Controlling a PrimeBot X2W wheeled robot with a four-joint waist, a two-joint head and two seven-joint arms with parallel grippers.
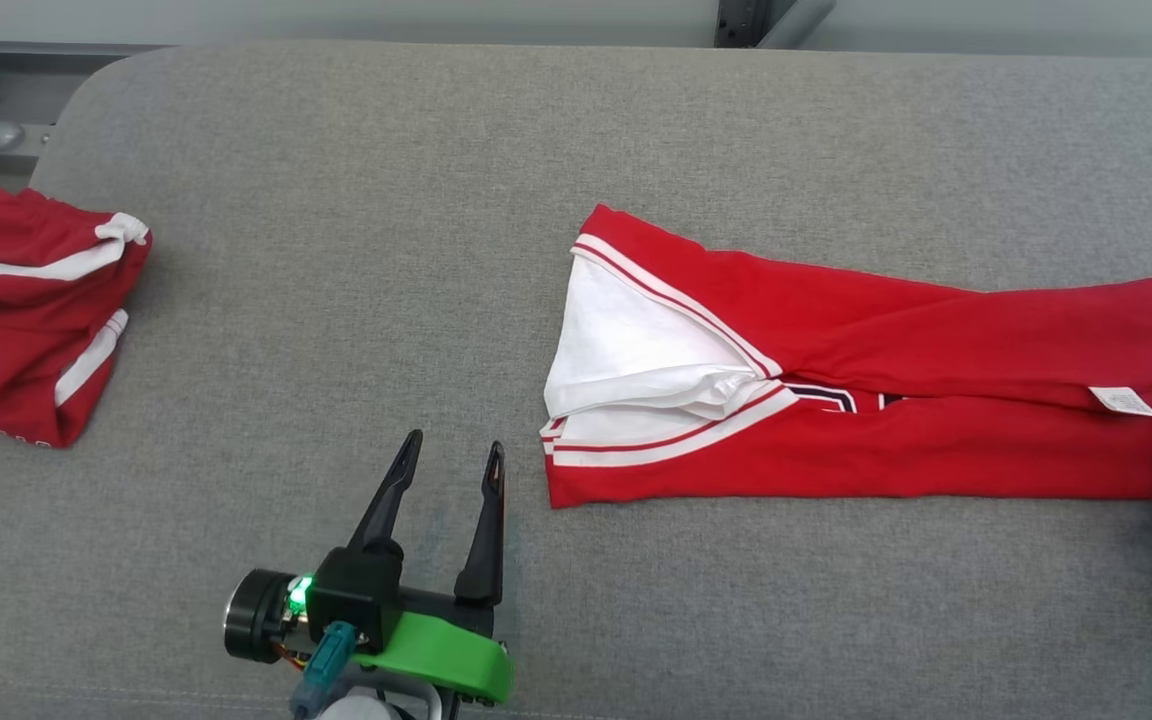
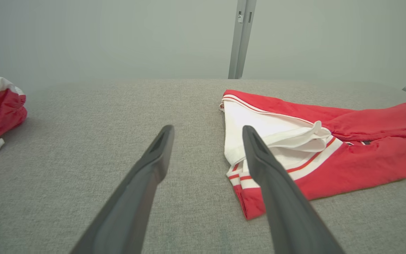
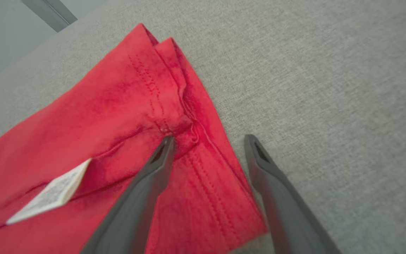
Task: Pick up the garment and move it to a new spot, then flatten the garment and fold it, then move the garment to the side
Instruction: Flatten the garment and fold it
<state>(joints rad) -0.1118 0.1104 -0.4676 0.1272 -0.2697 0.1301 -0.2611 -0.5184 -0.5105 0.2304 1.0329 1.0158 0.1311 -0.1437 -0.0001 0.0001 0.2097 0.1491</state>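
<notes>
The right gripper is mostly cut off at the head view's right edge. Its wrist view shows it spread open, straddling the hem of the red garment, which lies folded long, centre-right on the grey table. The left gripper, open, sits near its striped end. A 2nd red garment is cropped at the left edge, with wide room between.

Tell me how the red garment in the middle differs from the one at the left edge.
The middle garment lies long and folded flat; the left garment sits bunched in a heap. The middle garment shows a broad white panel; the left garment only narrow white stripes. Both are red with white trim.
</notes>
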